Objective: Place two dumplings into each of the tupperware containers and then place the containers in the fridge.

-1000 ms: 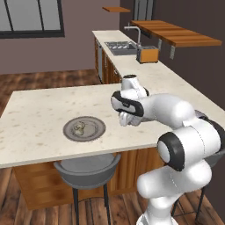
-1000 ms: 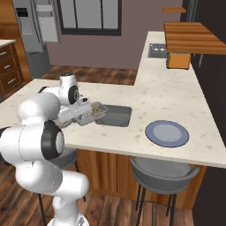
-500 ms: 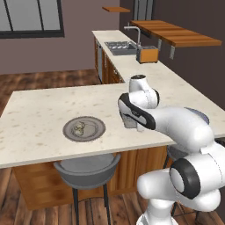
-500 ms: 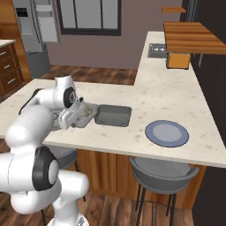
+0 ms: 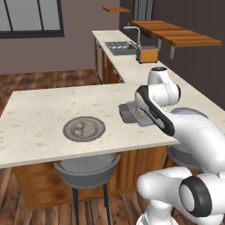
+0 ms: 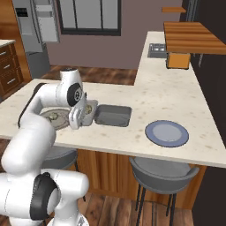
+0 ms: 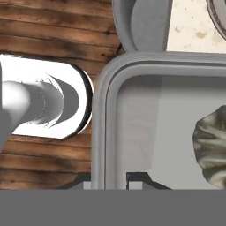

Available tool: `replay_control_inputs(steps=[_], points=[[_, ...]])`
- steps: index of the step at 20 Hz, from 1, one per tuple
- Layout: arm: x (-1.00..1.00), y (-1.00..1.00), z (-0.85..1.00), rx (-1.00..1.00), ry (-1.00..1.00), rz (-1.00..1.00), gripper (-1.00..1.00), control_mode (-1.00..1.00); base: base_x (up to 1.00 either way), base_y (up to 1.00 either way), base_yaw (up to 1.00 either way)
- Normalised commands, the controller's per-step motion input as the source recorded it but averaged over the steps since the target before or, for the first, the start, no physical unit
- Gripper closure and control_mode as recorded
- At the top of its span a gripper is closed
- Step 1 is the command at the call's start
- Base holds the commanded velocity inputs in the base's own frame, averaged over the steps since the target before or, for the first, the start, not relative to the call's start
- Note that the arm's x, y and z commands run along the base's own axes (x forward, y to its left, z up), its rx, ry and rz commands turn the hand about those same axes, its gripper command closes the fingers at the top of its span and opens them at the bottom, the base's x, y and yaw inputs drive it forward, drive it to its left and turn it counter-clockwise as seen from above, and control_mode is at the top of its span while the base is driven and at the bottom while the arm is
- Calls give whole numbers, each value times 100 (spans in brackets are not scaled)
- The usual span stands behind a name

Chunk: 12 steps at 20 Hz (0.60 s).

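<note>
My gripper (image 6: 80, 114) is shut on the rim of one of the tupperware containers (image 6: 88, 112), held high in the air near the counter's front edge. In the hand view the fingertips (image 7: 134, 178) clamp the container's rim (image 7: 105, 114), and one dumpling (image 7: 214, 145) lies inside it. The left base view shows the other container (image 5: 127, 113) sticking out from under my hand. The other container (image 6: 113, 115) rests on the counter just to the right. Dumplings (image 5: 79, 128) remain on the round plate (image 5: 94, 132). The fridge (image 6: 37, 26) stands far back left.
A flat blue-grey plate (image 6: 167, 133) lies on the counter to the right. Grey stools (image 6: 162, 170) stand under the counter's front edge. In the hand view the held container overhangs the wooden floor (image 7: 44, 31) and a stool seat (image 7: 141, 22). A sink (image 5: 117, 45) sits on the far counter.
The arm's elbow has folded down and back while the hand turned. The held container has been lifted and drawn back toward my base, away from the round plate.
</note>
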Motion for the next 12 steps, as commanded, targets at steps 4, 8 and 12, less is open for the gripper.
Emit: replay_control_inputs(steps=[4, 8, 12], points=[[-75, -24, 15, 0, -1, -7, 100, -100, 0, 0, 0], [-33, -4, 7, 0, -3, -23, 100, -100, 0, 0, 0], [-41, -2, 9, 0, -1, -8, 100, -100, 0, 0, 0]])
